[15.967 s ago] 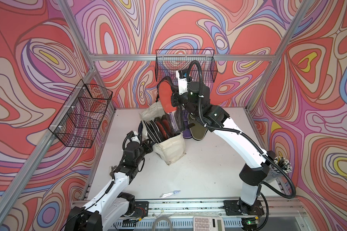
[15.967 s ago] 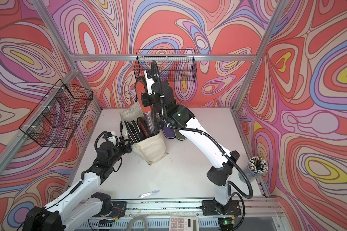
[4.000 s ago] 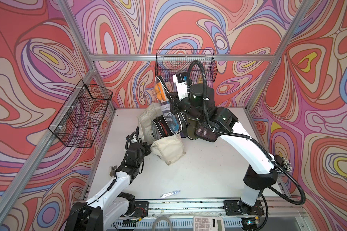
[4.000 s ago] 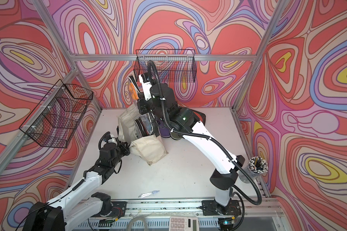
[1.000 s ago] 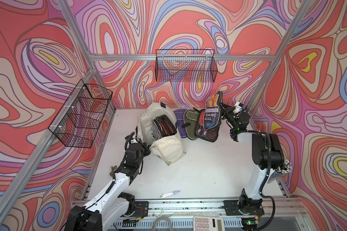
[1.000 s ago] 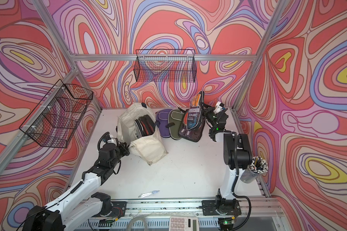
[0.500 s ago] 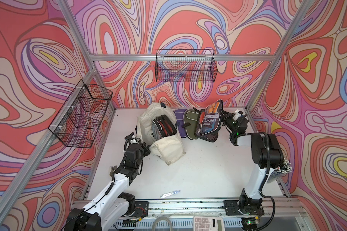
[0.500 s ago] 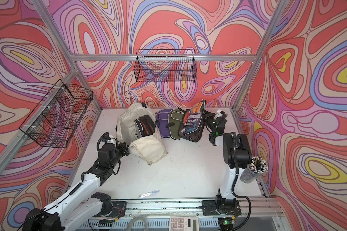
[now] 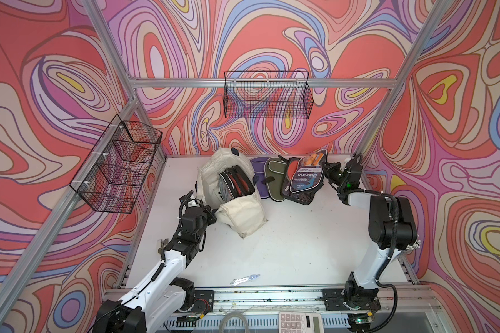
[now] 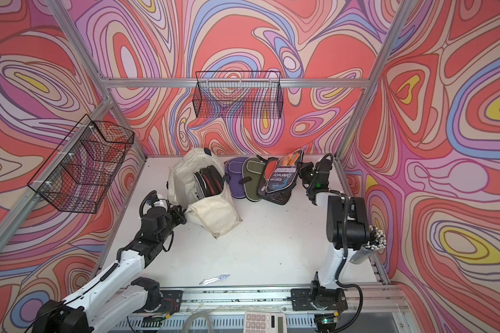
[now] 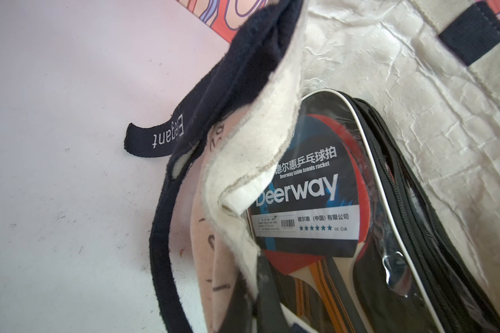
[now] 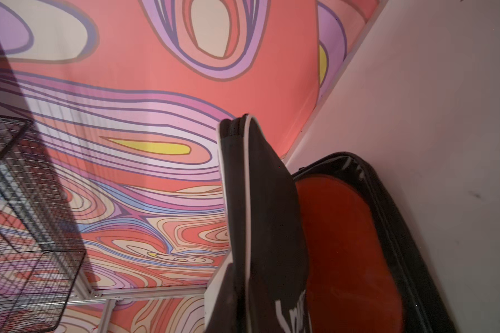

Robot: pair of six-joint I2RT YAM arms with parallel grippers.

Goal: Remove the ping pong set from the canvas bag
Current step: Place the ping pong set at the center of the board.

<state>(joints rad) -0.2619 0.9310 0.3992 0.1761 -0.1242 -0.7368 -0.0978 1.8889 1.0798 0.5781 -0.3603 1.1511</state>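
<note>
The cream canvas bag (image 9: 228, 170) (image 10: 185, 173) lies open on the table with navy straps (image 11: 214, 86). My left gripper (image 9: 211, 214) (image 10: 182, 217) (image 11: 260, 291) is shut on the bag's front rim (image 11: 243, 230). Black racket cases, one with a Deerway label (image 11: 309, 201), still sit inside the bag (image 9: 236, 186). Outside it, at the back right, a ping pong set (image 9: 303, 178) (image 10: 280, 178) in a black case leans on other cases. My right gripper (image 9: 326, 170) (image 10: 302, 168) (image 12: 237, 288) is shut on its edge (image 12: 260, 216).
A green case (image 9: 274, 178) and a purple case (image 9: 257, 170) lie between bag and held set. Wire baskets hang on the back wall (image 9: 267, 95) and left wall (image 9: 119, 164). A small silvery item (image 9: 244, 279) lies near the front edge. A calculator (image 9: 299, 321) sits below the rail.
The right gripper has lowered and tilted the ping pong set from nearly upright down onto the pile of cases. The left arm and the bag have shifted a little.
</note>
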